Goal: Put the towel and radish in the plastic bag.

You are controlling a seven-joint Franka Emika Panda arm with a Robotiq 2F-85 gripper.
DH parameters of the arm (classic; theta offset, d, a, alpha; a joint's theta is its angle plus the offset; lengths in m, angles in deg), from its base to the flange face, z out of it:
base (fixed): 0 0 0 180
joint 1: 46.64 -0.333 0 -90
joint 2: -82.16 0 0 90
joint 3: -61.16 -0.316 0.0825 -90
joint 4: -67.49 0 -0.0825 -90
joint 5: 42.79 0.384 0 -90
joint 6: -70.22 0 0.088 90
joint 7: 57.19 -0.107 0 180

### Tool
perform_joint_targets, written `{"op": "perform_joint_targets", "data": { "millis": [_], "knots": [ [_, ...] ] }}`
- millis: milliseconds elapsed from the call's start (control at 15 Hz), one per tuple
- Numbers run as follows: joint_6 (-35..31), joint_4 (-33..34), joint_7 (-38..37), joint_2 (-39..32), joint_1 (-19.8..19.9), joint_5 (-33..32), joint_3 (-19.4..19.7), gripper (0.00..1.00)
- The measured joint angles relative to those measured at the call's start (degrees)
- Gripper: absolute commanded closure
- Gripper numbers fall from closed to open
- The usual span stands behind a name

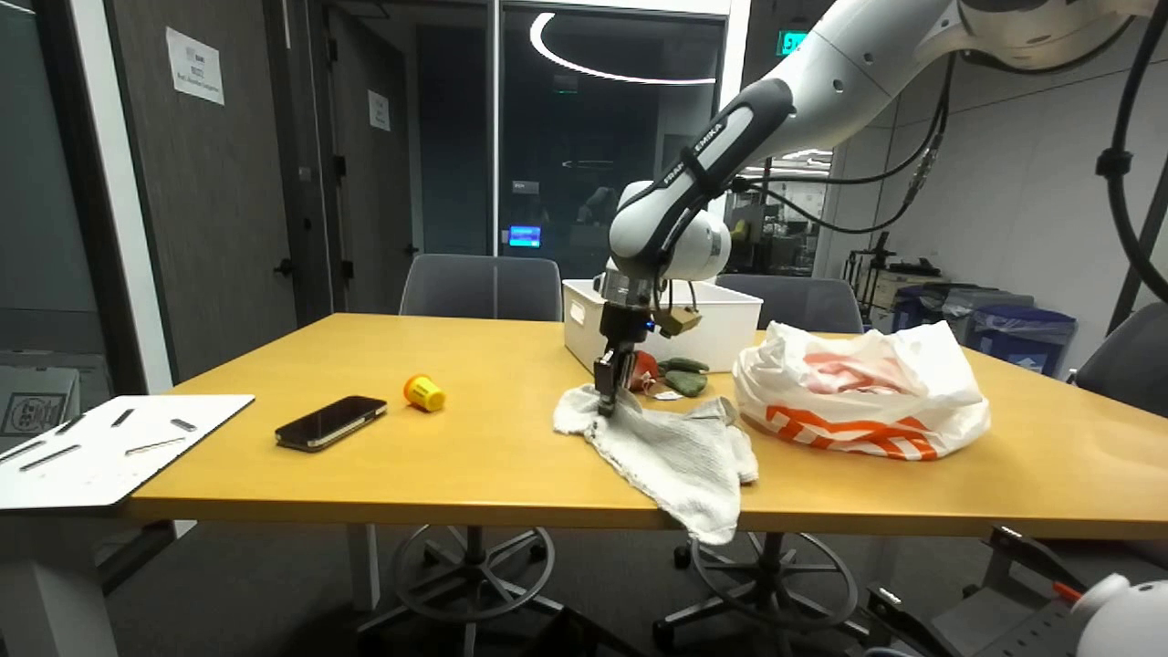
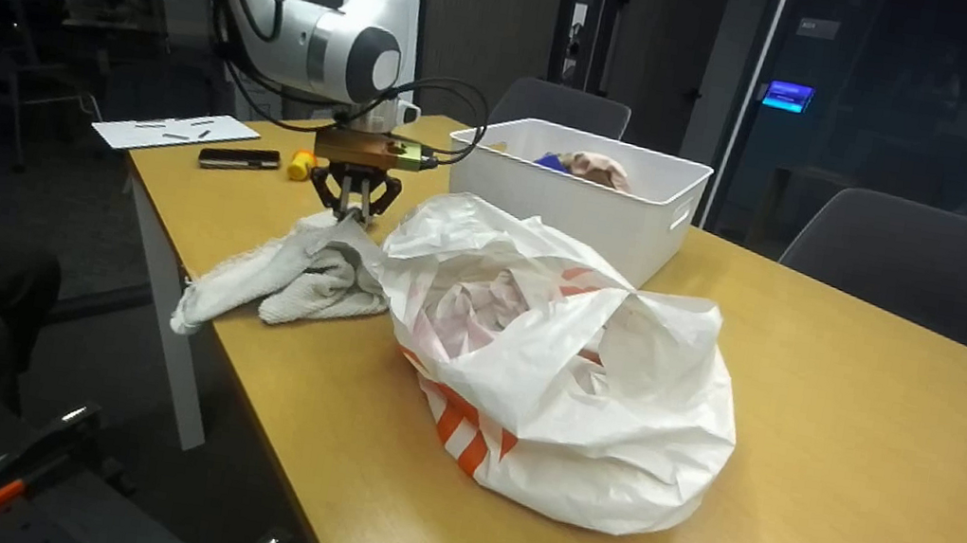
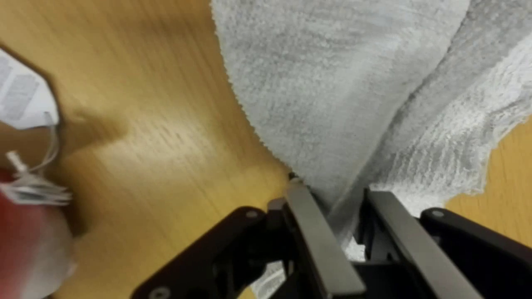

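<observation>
The black two-finger gripper [image 3: 336, 194] pinches the white cloth towel [image 1: 677, 456]; rightward, in both exterior views, lies the orange-striped white plastic bag [image 1: 858, 401].

Wrist view: radish [image 3: 27, 241] blurred, cut by left edge; towel [image 3: 336, 83] cut at top and right. Exterior view: print on door notice [image 1: 194, 67] too small to read.

In an exterior view you have two grey chairs [image 1: 481, 290] beyond the far edge of the yellow worktop [image 1: 511, 465]. Behind them: dark glass [image 1: 602, 146], white light curve [image 1: 602, 75], small blue screen [image 1: 525, 236]. Past left edge, dark door [image 1: 214, 210], paper notice [image 1: 194, 67] on it. Past right edge, blue bins [image 1: 1027, 338], grey wall [image 1: 1022, 155]. Below near edge, dark floor [image 1: 274, 575].
</observation>
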Motion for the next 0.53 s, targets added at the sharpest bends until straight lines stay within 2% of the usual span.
{"op": "perform_joint_targets", "data": {
  "millis": [267,533],
  "knots": [
    [0.0,-2.3,-5.6,6.6,-0.2,-1.2,2.9,0.99],
    [2.2,-8.0,-12.9,14.6,-0.3,-3.0,6.4,0.99]
  ]
}}
